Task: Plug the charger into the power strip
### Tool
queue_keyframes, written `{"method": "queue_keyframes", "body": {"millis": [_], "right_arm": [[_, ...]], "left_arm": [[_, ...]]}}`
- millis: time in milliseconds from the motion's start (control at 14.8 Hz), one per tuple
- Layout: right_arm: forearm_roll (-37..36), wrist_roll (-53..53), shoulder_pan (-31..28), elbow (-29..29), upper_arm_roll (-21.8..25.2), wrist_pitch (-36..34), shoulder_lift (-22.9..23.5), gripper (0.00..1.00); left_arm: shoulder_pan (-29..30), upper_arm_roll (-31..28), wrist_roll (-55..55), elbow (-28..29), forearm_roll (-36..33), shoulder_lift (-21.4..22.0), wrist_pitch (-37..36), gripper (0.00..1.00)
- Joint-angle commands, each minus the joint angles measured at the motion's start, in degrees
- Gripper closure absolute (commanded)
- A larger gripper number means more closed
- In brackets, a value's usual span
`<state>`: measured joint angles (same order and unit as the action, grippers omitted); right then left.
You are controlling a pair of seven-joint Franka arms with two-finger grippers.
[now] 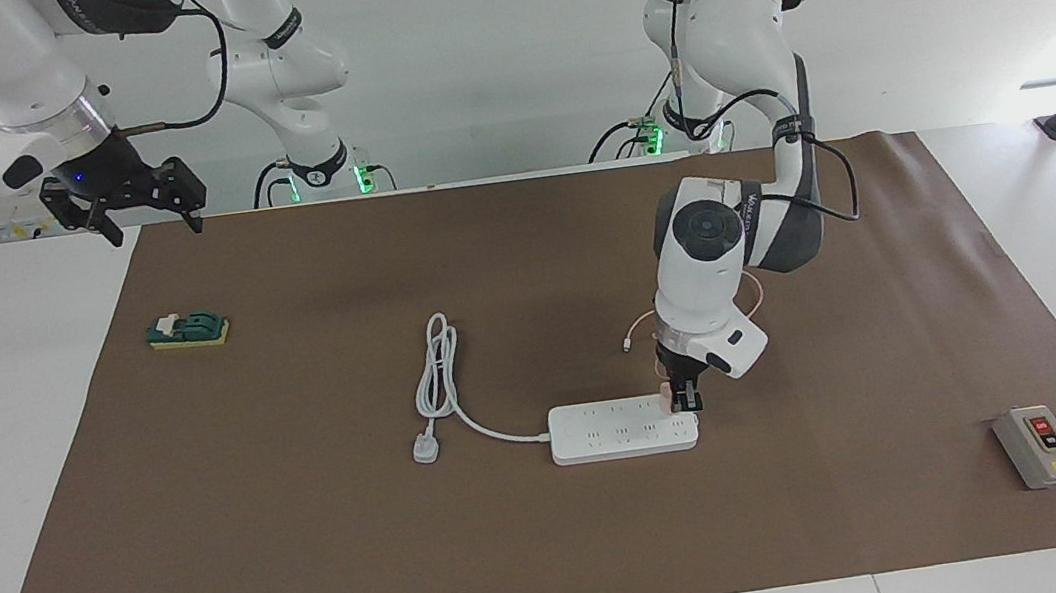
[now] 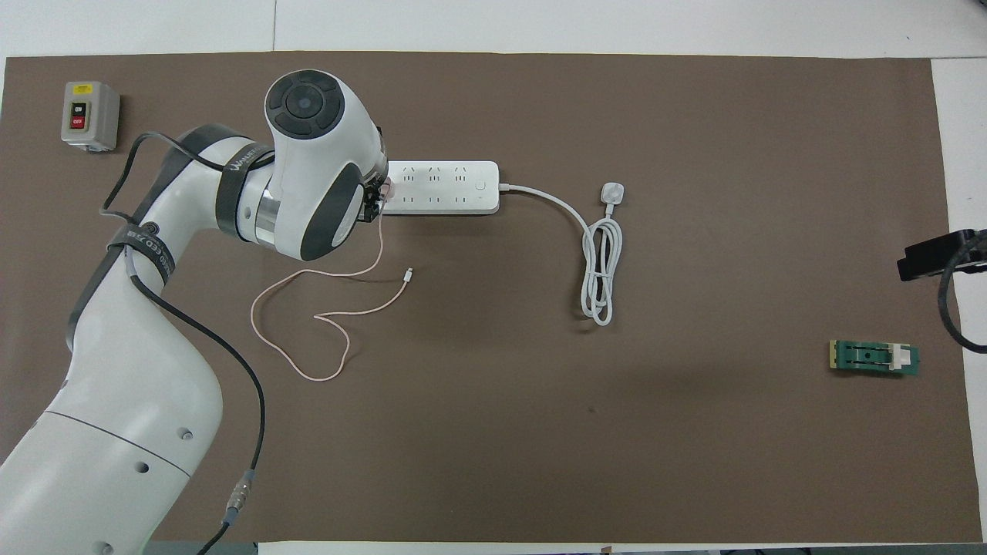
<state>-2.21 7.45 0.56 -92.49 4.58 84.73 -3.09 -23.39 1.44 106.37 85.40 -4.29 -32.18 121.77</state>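
The left gripper pinches the charger between its fingers at the power strip, at the end toward the left arm. Seating it well probably calls for a straight downward push with the prongs square to the socket, no twist, letting go only once the charger sits flush. The right gripper waits with fingers spread above the table edge.

The power strip lies mid-table. Its cord's plug lies beside it toward the right arm's end. The charger sits on the strip's other end, its cable looping nearer the robots. The button box lies farther from the robots than the strip, toward the left arm's end.
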Motion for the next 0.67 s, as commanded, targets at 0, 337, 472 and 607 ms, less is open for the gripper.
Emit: {"method": "queue_keyframes", "body": {"millis": [0,337,472,607], "right_arm": [[-1.13,0.98,-0.29,-1.46,-0.27,-0.18,-1.39,0.00],[-1.13,0.98,-0.29,-1.46,-0.27,-0.18,-1.39,0.00],[-1.13,0.98,-0.29,-1.46,-0.27,-0.18,-1.39,0.00],[-1.13,0.98,-0.29,-1.46,-0.27,-0.18,-1.39,0.00]], "left_arm": [[0.10,-0.20,-1.42,1.61,-0.63,0.10,0.48,1.00],[0.63,-0.20,-2.92,1.61,-0.63,0.10,0.40,1.00],[0.72,-0.20,-3.62,1.70,-0.63,0.28,-0.82,1.00],[0.72,-0.20,-3.80,1.79,-0.63,0.36,-1.27,1.00]]}}
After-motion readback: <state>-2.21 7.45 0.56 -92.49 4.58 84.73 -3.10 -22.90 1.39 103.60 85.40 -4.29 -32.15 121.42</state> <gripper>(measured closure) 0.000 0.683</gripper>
